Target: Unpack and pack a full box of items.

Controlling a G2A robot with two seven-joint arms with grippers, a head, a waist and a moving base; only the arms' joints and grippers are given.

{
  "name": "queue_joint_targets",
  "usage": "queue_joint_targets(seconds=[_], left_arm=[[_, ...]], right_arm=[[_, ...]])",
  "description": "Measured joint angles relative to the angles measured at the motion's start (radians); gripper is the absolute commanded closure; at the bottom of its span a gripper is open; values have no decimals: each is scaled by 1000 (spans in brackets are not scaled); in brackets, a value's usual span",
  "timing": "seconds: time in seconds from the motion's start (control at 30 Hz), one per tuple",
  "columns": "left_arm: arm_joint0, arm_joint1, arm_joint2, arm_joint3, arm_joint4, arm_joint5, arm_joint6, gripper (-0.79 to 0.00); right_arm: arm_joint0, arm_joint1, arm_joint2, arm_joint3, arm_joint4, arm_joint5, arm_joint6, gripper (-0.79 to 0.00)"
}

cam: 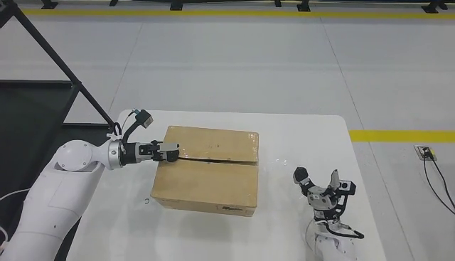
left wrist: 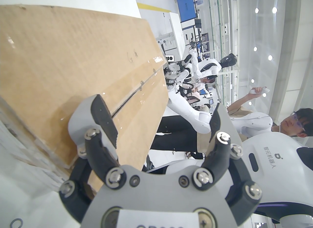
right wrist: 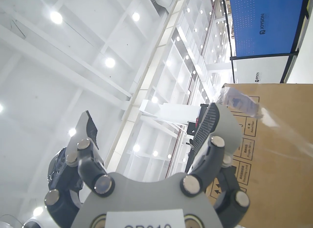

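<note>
Shut cardboard box (cam: 206, 172) hiding its contents, left gripper (cam: 170, 152) hovering open, empty, at its seam, right gripper (cam: 316, 174) gaping empty near it

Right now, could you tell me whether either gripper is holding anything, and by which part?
Nothing is held: left gripper open at the box, right gripper open and empty.

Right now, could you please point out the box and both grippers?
box (cam: 206, 183), top view, near top flap.
left gripper (cam: 175, 152), top view, between fingertips.
right gripper (cam: 317, 176), top view, between fingertips.
</note>
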Motion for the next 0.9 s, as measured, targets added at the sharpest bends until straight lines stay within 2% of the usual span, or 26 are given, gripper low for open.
queue_joint_targets(seconds=[0.1, 0.37, 0.63, 0.9], left_arm=[[0, 0, 0, 0, 0, 0, 0, -785], [0, 0, 0, 0, 0, 0, 0, -785], [0, 0, 0, 0, 0, 0, 0, -785], [0, 0, 0, 0, 0, 0, 0, -785]], right_arm=[[44, 6, -6, 32, -46, 128, -37, -785], [113, 6, -32, 97, -108, 267, -96, -785], [162, 0, -87, 141, -217, 332, -162, -785], [183, -6, -117, 139, -277, 344, -213, -785]])
